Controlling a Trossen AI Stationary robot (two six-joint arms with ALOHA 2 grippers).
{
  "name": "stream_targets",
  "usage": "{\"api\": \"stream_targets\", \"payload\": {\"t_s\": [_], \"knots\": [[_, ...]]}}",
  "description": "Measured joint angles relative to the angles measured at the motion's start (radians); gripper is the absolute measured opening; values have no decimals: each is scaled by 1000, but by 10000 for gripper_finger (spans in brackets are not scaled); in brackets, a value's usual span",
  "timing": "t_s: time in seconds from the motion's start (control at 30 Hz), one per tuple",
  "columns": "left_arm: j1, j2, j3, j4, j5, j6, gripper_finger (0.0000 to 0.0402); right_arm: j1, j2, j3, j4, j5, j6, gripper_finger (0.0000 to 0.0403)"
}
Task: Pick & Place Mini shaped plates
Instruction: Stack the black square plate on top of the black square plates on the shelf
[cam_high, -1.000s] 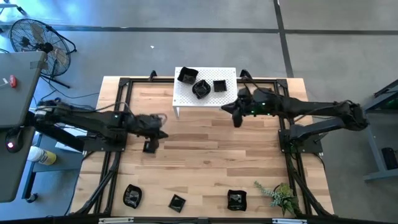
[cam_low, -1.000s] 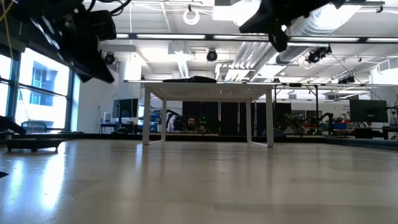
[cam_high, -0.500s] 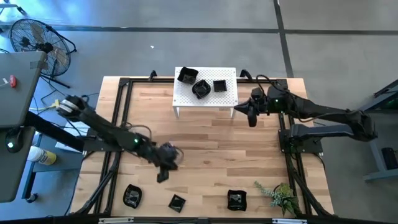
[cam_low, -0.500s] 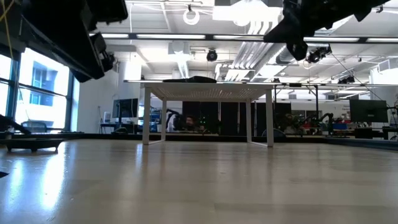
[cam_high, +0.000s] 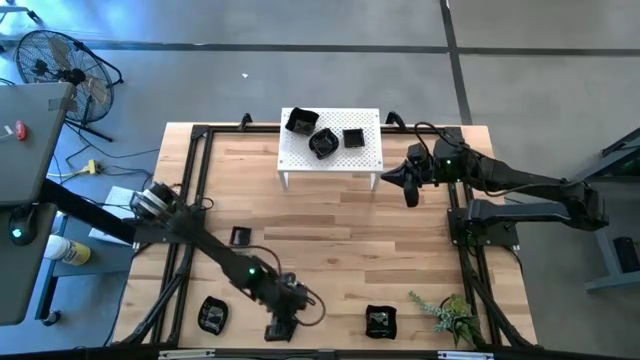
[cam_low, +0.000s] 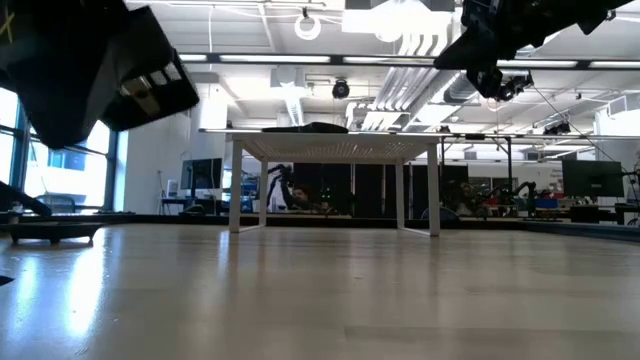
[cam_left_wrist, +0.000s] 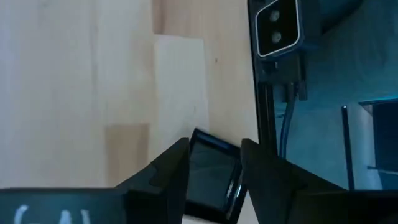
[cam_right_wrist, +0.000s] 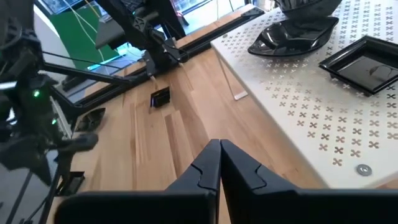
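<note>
I had the left gripper (cam_high: 281, 329) down at the near edge of the table (cam_high: 330, 240), far forward of the white stand (cam_high: 331, 150), its fingers (cam_left_wrist: 165, 177) apart at a small square black plate (cam_left_wrist: 210, 186) lying flat on the wood; from the wrist view I could not tell whether the pads touched the plate. Along that same near edge, a wavy plate (cam_high: 211, 315) lay to the left of the gripper and another plate (cam_high: 378, 321) to its right, with a small green plant (cam_high: 448, 317) beyond that toward the table's right corner. One more little square plate (cam_high: 240, 236) sat on the wood about midway between the near edge and the stand, off to the stand's left. I held the right gripper (cam_high: 409, 193) just off the stand's right end, raised above the table, fingers (cam_right_wrist: 211, 165) pressed together with nothing between them. On the stand itself, at the far side of the table, three plates rested: a square one (cam_high: 300, 122) at its far left, a round one (cam_high: 322, 143) in the middle and a small square one (cam_high: 352, 137) to the right.
</note>
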Motion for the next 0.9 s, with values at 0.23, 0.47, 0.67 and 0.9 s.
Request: {"api": "stream_targets", "payload": {"t_s": [0.23, 0.47, 0.67, 0.9], "knots": [[2, 71, 27, -72, 3, -36, 143, 0, 1, 0, -8, 0, -22, 7], [2, 82, 27, -68, -3, -10, 136, 0, 1, 0, -13, -3, -26, 3], [2, 82, 27, -98, 0, 43, 86, 1, 1, 0, -13, -3, -27, 4], [2, 86, 26, -98, 50, 107, 59, 1, 1, 0, -12, -3, -39, 5]]}}
